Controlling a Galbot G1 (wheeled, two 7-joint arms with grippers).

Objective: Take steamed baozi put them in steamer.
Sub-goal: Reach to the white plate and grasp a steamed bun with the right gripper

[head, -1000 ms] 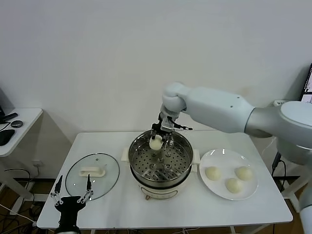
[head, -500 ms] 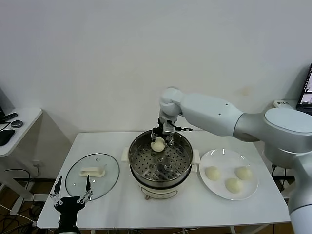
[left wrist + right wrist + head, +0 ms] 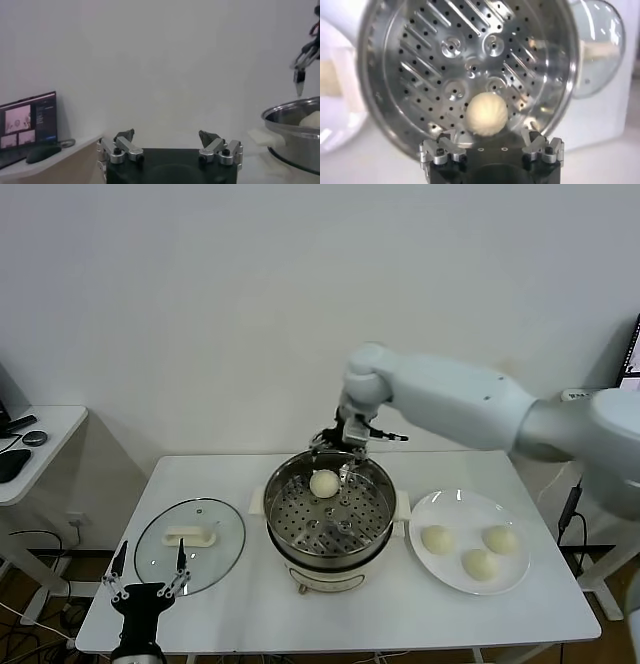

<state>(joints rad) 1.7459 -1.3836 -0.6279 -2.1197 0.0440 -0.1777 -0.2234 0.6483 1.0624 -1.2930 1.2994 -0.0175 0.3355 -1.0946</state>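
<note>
One steamed baozi (image 3: 323,483) lies on the perforated tray at the back of the steel steamer (image 3: 330,560) in the middle of the table. My right gripper (image 3: 345,446) hangs open just above it, over the steamer's back rim, holding nothing. From the right wrist the baozi (image 3: 486,114) sits free on the tray (image 3: 470,60), beyond the open right gripper (image 3: 490,138). Three more baozi (image 3: 479,563) rest on the white plate (image 3: 455,504) to the right. My left gripper (image 3: 150,559) is parked open at the table's front left corner, seen empty as the left gripper (image 3: 166,135).
A round glass lid (image 3: 190,544) with a white handle lies flat left of the steamer, just behind the left gripper. A small side table (image 3: 35,424) stands farther left. The left wrist view catches the steamer's wall (image 3: 295,130) and a monitor (image 3: 27,122).
The right gripper has opened and let go of the baozi, which now lies on the steamer tray. The gripper has risen a little above it. The left arm has not moved.
</note>
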